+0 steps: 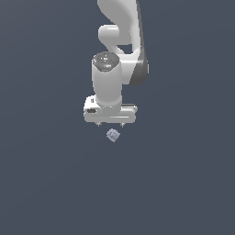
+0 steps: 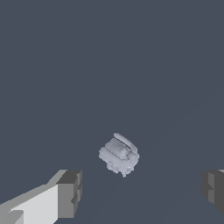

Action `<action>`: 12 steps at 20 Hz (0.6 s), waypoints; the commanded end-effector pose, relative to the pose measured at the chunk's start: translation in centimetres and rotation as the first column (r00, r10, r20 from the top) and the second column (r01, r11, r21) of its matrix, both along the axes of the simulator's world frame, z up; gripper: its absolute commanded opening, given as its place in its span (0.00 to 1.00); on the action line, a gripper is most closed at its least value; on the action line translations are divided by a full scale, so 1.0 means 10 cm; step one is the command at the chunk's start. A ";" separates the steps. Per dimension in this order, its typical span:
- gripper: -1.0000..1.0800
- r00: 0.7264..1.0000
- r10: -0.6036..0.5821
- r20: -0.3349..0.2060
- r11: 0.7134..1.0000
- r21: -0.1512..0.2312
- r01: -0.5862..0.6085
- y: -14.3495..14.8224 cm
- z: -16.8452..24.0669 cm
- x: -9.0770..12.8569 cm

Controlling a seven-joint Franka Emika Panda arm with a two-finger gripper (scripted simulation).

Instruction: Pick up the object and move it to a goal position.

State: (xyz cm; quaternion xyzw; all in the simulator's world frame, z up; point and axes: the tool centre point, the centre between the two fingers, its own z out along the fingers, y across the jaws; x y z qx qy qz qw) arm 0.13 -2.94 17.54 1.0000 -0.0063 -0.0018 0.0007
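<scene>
The gripper [image 1: 110, 125] hangs with its jaws spread wide, holding nothing, just above the object [image 1: 113, 135], probably so that the fingers [image 2: 69, 194] can descend around it.

Seemingly a bare simulator scene: only a flat, featureless dark blue-grey ground [image 1: 46, 183].

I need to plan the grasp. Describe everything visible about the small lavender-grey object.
The object is tiny, pale lavender-grey and lumpy, roughly cube-shaped, with ridged, faceted faces and a matte look. It sits tilted on the plain dark surface, below the white gripper in the exterior view. In the wrist view it lies between the two spread fingers, apart from both. Nothing touches it but the surface.
</scene>
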 end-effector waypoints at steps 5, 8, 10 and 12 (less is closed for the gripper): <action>0.96 1.000 0.001 -0.001 1.000 0.002 -0.001 0.00 0.01 -0.01; 0.96 1.000 -0.013 -0.001 1.000 0.003 0.013 0.01 -0.02 -0.02; 0.96 1.000 -0.029 -0.001 1.000 0.003 0.029 0.01 -0.05 -0.03; 0.96 0.999 -0.051 -0.001 0.999 0.004 0.051 0.02 -0.09 -0.04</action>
